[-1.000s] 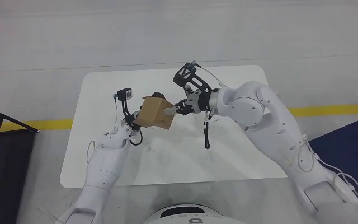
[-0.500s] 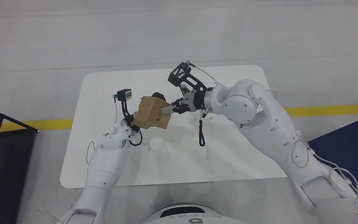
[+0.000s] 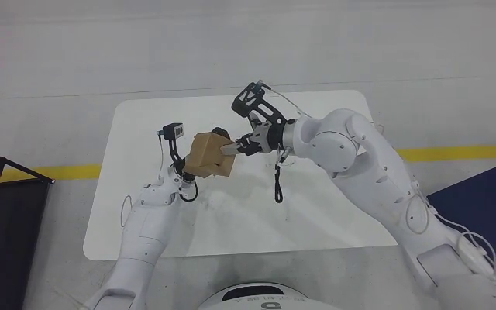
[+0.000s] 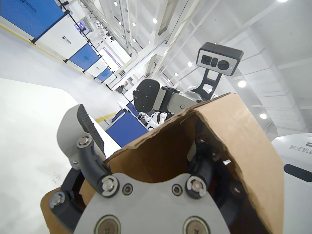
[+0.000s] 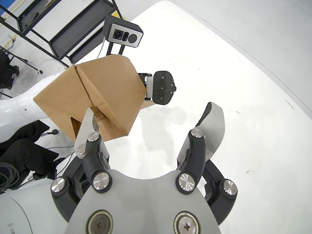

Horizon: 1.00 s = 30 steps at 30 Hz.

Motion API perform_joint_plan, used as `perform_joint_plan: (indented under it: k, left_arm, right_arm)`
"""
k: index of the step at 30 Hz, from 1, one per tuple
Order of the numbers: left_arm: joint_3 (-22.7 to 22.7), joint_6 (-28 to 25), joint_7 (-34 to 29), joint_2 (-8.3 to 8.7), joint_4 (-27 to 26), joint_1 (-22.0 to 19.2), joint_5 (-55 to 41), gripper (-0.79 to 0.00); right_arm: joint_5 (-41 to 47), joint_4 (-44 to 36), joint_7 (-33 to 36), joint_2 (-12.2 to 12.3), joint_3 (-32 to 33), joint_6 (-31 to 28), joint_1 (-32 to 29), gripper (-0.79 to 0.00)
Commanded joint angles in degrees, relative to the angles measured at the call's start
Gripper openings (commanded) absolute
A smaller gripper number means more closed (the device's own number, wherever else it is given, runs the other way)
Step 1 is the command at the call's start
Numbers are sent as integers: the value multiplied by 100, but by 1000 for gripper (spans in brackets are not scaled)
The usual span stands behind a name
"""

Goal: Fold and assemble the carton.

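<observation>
L pincer [image 4: 141, 132] holds carton [image 5: 104, 86], inner finger hidden inside, R pincer [image 5: 149, 109] wide, 1 tip [image 5: 85, 122] touching flap.

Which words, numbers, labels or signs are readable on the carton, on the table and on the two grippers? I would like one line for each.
On the carton: none; its brown faces are plain.
On the table: none; only small dark marks, not legible as writing.
On the left gripper: none.
On the right gripper: none.
</observation>
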Motion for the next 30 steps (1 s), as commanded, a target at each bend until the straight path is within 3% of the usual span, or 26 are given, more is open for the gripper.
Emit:
perform_joint_plan:
  k: [1, 11, 30]
  left_arm:
    - [-29, 0, 0, 2, -5, 7, -3, 0]
    - [-71, 0, 0, 13, -41, 29, 70, 0]
    - [-42, 0, 0, -25, -122, 79, 225, 0]
  right_arm:
    - [174, -173, -209, 24, 181, 26, -172, -74]
    - [125, -837, -460, 212, 873, -210, -1146, -65]
    - [273, 424, -180, -64, -64, -253, 96, -83]
